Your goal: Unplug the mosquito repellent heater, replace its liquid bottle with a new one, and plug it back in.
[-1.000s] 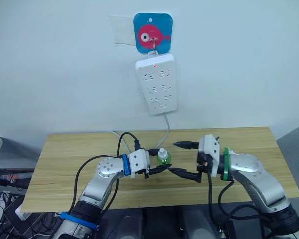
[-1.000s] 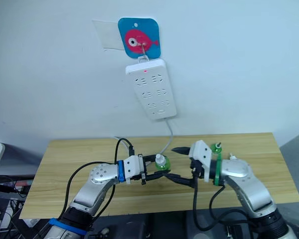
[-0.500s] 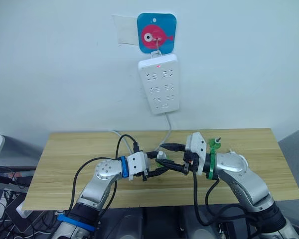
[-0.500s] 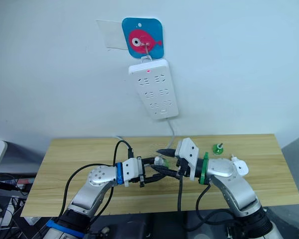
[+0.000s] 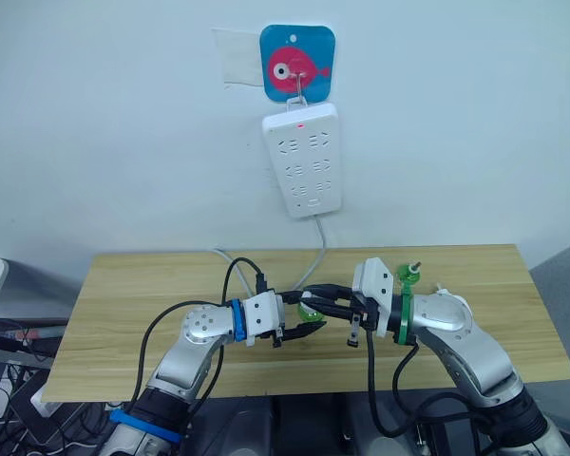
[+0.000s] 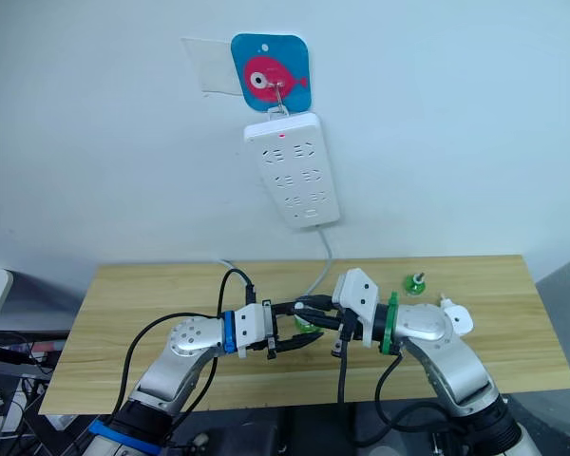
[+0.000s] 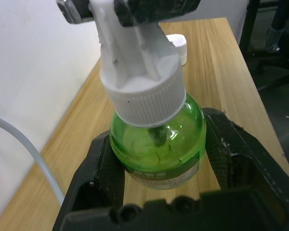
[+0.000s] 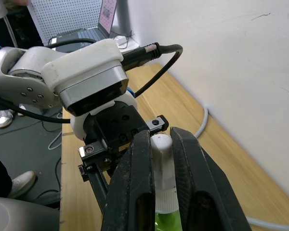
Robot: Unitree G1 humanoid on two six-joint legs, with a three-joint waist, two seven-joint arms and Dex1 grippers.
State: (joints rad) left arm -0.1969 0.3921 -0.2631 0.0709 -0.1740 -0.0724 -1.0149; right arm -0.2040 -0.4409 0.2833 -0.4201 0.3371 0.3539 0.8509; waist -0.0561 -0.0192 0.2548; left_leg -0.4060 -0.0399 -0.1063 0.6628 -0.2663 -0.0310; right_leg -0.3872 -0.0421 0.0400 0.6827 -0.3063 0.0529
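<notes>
head stereo overhead, wrist cameras close

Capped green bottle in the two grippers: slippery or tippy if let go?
Probably slippery: the green bottle is round, glossy plastic. Its ribbed white cap should grip better. Likely light, since it is small; round body may roll if tipped.

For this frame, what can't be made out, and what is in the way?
- New one: in the head views its white cap is covered by the right end effector, and its body partly by the left end effector.
- Its base: left wrist view, behind the black fingers.
- Liquid bottle: partly behind the right arm.
- Mosquito repellent heater: small and part hidden by that arm; prongs unreadable.
</notes>
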